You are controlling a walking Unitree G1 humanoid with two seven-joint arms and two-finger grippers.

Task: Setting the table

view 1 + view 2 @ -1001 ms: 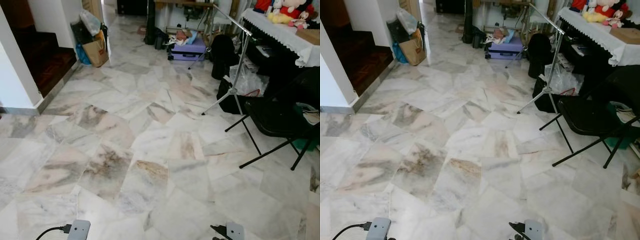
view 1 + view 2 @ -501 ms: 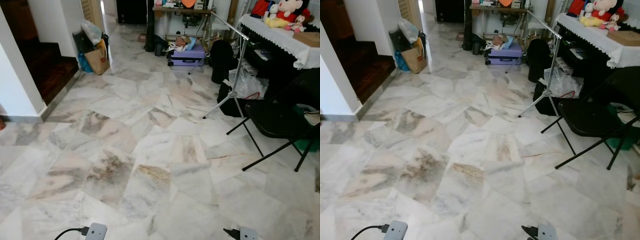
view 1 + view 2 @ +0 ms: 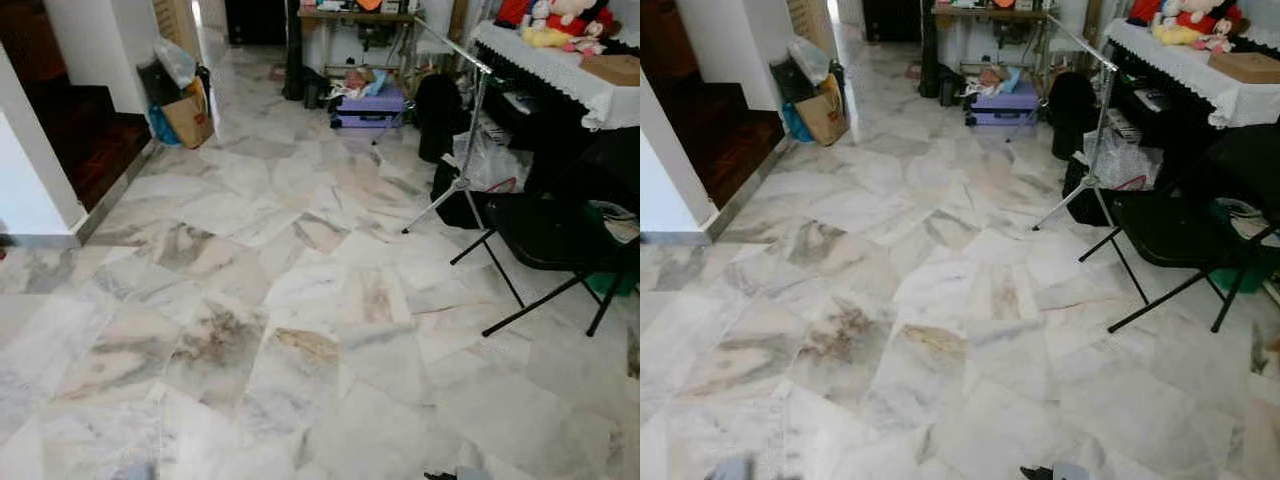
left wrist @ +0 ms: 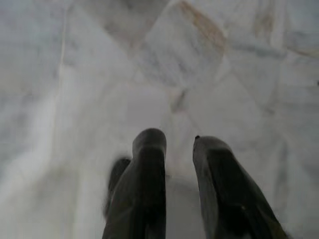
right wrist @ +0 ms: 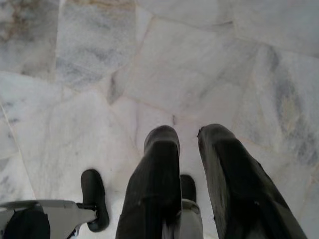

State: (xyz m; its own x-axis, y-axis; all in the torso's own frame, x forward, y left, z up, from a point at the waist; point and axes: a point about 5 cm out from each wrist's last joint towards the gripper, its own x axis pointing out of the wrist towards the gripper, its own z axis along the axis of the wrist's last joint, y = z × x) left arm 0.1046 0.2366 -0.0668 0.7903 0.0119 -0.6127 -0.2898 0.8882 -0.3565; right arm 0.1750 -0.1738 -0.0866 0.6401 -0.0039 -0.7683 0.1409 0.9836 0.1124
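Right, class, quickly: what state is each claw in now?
Left claw: open, empty, over white marble floor.
Right claw: open, empty.

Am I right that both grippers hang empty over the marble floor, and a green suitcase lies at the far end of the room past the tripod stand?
Not quite: the suitcase is purple, not green, as the left eye view shows. The rest holds: the left gripper and right gripper hang empty over the marble floor, and the suitcase lies at the far end past the tripod stand.

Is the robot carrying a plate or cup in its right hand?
No, the right hand holds nothing; between its two black fingers shows bare marble floor.
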